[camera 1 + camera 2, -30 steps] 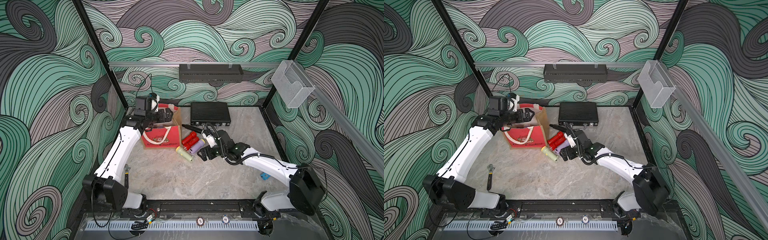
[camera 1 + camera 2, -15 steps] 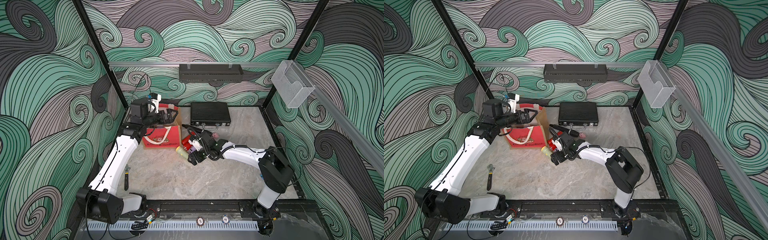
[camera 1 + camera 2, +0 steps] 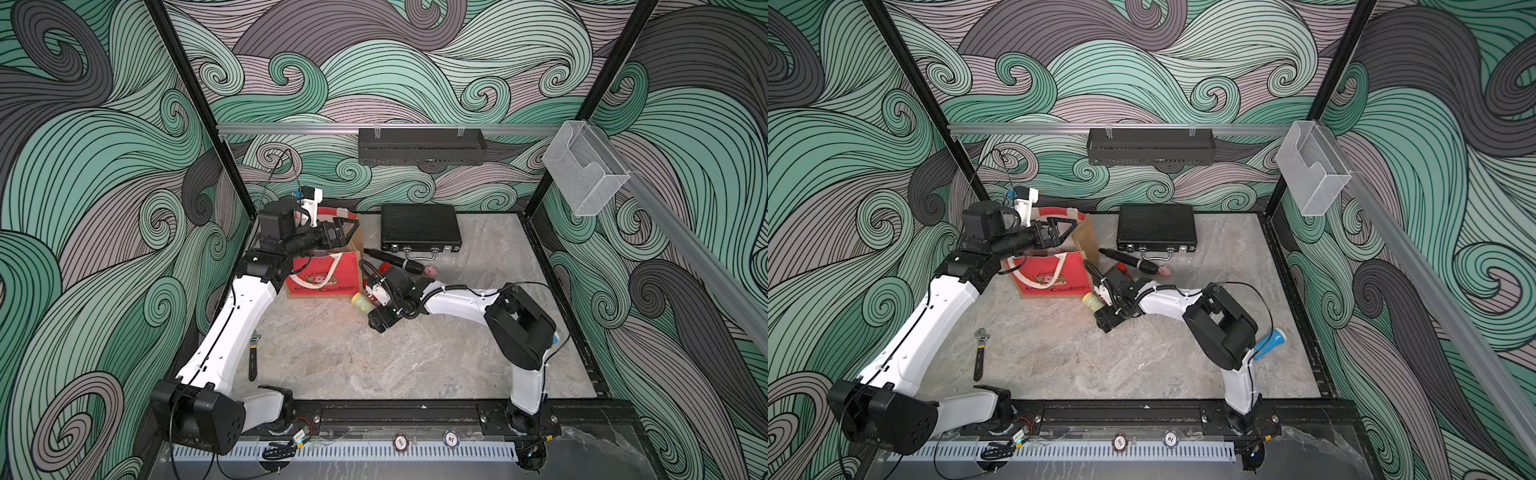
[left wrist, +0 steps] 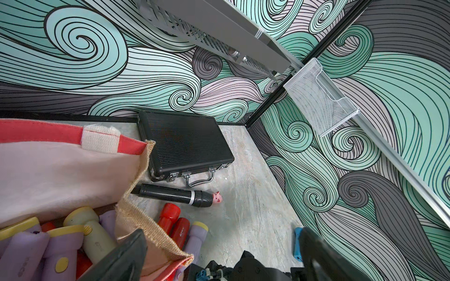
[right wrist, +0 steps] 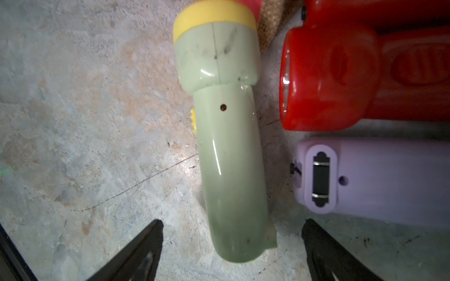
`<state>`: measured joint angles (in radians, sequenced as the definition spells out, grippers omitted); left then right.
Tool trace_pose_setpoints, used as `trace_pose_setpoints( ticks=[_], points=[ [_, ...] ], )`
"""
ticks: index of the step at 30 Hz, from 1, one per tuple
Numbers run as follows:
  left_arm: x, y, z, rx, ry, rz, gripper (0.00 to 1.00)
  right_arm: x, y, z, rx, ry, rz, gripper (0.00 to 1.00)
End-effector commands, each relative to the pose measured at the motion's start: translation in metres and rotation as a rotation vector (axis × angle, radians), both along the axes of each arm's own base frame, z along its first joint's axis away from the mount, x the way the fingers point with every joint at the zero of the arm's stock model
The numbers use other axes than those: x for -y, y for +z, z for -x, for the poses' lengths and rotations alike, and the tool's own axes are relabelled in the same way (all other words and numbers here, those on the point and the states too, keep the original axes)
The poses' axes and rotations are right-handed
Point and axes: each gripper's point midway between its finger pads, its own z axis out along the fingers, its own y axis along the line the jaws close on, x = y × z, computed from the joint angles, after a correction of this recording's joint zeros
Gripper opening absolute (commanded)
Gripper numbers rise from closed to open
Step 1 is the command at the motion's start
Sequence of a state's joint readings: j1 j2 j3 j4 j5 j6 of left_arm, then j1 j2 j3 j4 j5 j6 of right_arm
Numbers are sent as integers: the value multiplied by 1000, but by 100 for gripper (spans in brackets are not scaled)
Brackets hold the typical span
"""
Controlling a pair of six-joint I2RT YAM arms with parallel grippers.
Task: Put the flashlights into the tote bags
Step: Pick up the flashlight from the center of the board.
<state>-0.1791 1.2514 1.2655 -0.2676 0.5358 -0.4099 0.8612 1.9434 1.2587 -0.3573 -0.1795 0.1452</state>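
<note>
Your right claw (image 5: pixel 232 223), jaws wide, straddles the tail of the pale green plastic flashlight with yellow head (image 5: pixel 226 136), which lies on the grey marbled tabletop (image 5: pixel 85 121) just beside the boxy red tote bag (image 3: pixel 326 278), long axis pointing straight ahead between them.

Glossy, scuffed plastic on the pale green flashlight (image 5: pixel 229 158), shinier plastic on the red flashlight (image 5: pixel 328 80), duller satin plastic on the lilac flashlight (image 5: pixel 377 180), tote bag (image 4: pixel 146 223) with coarse burlap side and smooth cream cloth lining, black case (image 4: pixel 185 143) ribbed and matt with bright metal latches, tabletop (image 5: pixel 73 121) matt, mottled, stone-like
</note>
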Motion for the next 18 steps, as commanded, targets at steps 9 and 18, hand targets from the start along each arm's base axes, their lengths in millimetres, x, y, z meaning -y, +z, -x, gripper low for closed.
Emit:
trace_pose_setpoints(
  ticks=[9,18],
  points=[
    [4,18,5,49,-26,35,99,-3,-9,-10,36,-24,15,76],
    [6,20,4,51,-30,37,99,-9,-13,-15,47,-34,-2,70]
  ],
)
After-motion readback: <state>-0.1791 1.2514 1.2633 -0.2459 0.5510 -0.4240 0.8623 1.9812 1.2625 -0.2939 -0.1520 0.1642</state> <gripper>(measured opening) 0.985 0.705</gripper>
